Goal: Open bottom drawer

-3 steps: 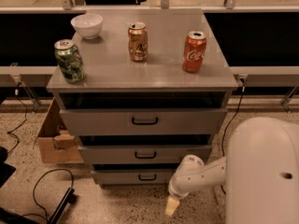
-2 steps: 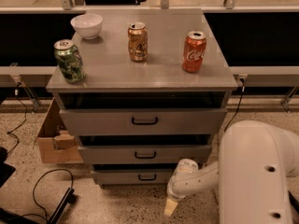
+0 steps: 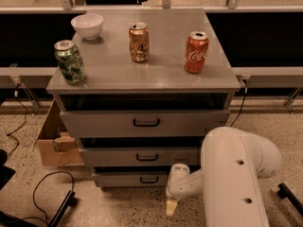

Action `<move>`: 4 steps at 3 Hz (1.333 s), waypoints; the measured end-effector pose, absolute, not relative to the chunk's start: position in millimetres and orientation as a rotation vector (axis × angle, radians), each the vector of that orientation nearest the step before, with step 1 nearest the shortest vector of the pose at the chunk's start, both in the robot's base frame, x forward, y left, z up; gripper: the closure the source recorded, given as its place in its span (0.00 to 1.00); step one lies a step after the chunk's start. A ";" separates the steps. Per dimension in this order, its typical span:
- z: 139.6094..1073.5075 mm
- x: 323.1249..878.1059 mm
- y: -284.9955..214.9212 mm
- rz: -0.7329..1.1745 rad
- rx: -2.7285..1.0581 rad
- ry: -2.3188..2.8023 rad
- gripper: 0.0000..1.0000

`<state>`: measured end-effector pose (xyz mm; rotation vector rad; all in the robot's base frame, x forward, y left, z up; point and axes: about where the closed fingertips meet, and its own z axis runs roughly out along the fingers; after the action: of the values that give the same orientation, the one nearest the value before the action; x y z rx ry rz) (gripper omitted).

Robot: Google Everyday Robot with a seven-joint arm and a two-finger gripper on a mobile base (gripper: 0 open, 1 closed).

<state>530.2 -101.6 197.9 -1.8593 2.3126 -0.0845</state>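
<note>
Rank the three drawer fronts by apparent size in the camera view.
1. top drawer
2. middle drawer
3. bottom drawer; farthest from the camera, so its true size is unsure.
The gripper hangs low, right of the bottom drawer's handle.

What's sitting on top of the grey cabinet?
A white bowl, a green can, a gold can and a red cola can. The drawers' insides are hidden. The gripper hangs low, right of the bottom drawer handle.

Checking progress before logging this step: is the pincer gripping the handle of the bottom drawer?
No, the pincer hangs below and to the right of the black handle of the bottom drawer, apart from it.
</note>
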 end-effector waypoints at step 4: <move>214.2 581.9 -117.7 -0.334 -1.950 2.206 0.00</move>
<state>581.9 -117.7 214.2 -1.9495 2.2061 -0.3342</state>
